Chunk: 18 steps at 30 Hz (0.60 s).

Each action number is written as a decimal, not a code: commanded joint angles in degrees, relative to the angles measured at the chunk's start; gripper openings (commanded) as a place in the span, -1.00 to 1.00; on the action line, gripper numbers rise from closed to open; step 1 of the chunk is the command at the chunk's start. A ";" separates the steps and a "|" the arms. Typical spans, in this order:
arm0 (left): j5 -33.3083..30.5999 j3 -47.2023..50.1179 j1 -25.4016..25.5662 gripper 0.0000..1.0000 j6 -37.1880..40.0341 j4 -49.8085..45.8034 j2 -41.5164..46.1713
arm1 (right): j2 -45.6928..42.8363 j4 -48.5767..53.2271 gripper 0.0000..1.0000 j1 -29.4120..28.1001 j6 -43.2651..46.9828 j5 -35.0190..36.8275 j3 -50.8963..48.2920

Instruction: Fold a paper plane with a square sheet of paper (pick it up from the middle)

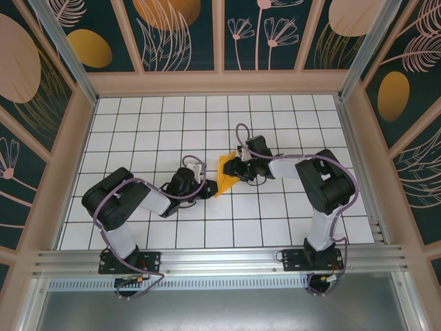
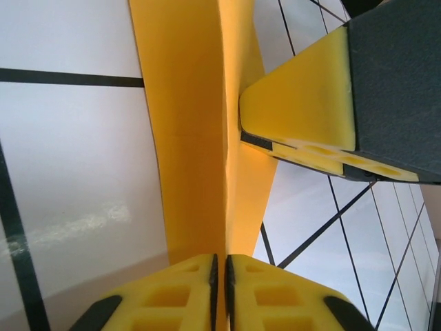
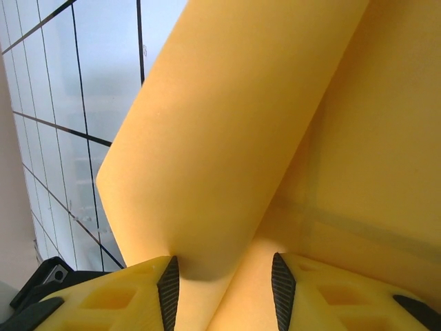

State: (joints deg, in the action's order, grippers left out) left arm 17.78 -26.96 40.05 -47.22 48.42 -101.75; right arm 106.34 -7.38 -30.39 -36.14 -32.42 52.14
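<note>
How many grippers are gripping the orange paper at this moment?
1. The left gripper is shut on the paper's near lower edge, with the fold pinched between its pads. The right gripper is open around a thicker curled part from the opposite side, at the table's centre.

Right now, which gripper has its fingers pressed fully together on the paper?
The left gripper: pads shut on the folded paper. The right gripper holds nothing, jaws apart.

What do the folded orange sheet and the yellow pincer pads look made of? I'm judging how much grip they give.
The folded orange-yellow sheet looks like thin matte paper: sharp crease, soft curl. The yellow pads of the right pincer look like moulded rubber or foam, likely soft, with recessed pockets and dark edging.
</note>
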 commanded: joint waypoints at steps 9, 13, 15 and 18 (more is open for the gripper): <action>0.49 -3.05 0.38 -0.78 1.34 -3.80 -1.62 | 2.69 5.56 -0.17 -0.02 0.37 6.27 0.62; -1.86 -2.66 0.39 -0.75 1.47 -5.56 0.24 | 3.23 6.93 -0.19 -0.02 0.34 7.64 1.04; -2.13 -2.88 0.39 -0.76 1.47 -6.06 0.20 | 3.49 6.91 -0.19 -0.02 0.37 7.63 1.18; -2.60 -2.68 0.37 -0.69 1.01 -6.23 0.61 | 3.77 7.48 -0.19 -0.02 0.04 8.18 1.63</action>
State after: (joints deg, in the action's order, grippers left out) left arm 17.39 -29.12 40.34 -46.76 44.88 -102.39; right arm 106.96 -4.54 -30.55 -36.38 -30.33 53.89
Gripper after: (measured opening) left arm 0.139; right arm 0.405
